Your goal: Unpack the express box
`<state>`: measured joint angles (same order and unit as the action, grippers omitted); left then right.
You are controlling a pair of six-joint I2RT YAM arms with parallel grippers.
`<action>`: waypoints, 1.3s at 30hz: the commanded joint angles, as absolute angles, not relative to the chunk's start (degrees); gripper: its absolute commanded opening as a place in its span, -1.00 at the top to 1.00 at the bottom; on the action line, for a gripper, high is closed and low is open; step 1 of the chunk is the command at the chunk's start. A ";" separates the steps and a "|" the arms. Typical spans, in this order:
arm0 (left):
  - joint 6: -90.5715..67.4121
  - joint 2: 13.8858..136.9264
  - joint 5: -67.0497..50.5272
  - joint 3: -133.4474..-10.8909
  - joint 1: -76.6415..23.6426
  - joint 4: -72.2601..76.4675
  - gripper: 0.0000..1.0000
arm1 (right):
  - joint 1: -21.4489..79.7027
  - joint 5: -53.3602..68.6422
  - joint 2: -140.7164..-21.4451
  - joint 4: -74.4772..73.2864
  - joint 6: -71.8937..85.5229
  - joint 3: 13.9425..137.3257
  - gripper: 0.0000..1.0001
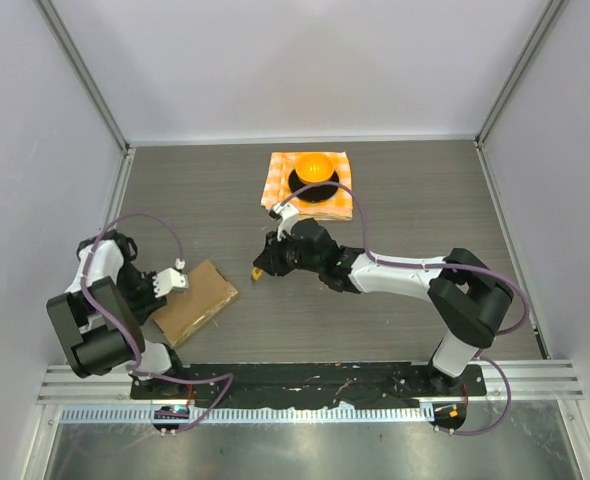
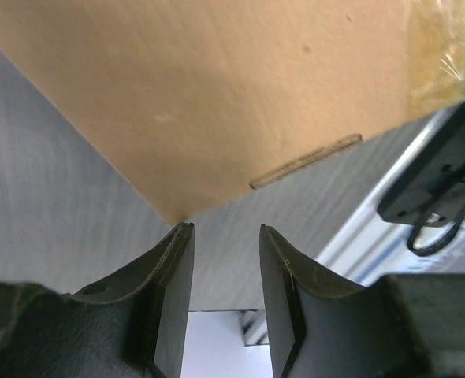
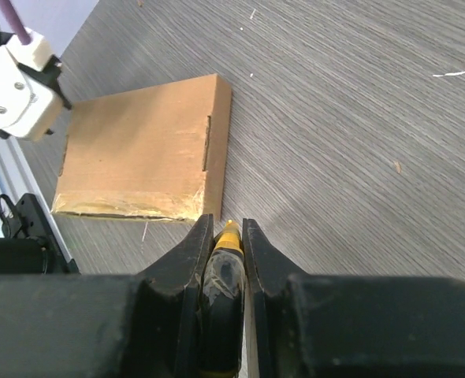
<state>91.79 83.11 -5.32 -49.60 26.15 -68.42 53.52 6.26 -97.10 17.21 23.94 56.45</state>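
1 express box (image 3: 138,157), near right gripper (image 3: 226,221) clamping yellow-tipped tool (image 3: 225,272), left gripper (image 2: 226,230) parted at its corner

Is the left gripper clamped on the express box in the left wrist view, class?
No, the left gripper stands open, with the corner of the express box just beyond its fingertips, not between them.

Express box (image 1: 197,300), flat brown cardboard, taped shut, lying askew on table (image 1: 405,200), near-left
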 commanded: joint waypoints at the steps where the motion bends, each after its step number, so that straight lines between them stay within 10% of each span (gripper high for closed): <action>1: 90.72 81.21 -7.47 -48.52 21.63 -59.77 0.14 | 53.79 7.29 -92.38 19.95 24.43 55.20 0.99; 21: 65.92 84.81 -19.51 -49.48 -1.14 -62.14 0.12 | 53.79 8.07 -73.66 0.35 26.10 43.68 0.98; 39: 59.68 82.88 -24.69 -51.24 -11.77 -65.48 0.13 | 53.70 5.81 -87.98 8.17 25.84 48.25 0.98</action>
<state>61.69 84.84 -21.37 -49.71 -9.17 -62.98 54.15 9.06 -88.18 4.69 26.83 44.95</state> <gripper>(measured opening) 0.438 0.215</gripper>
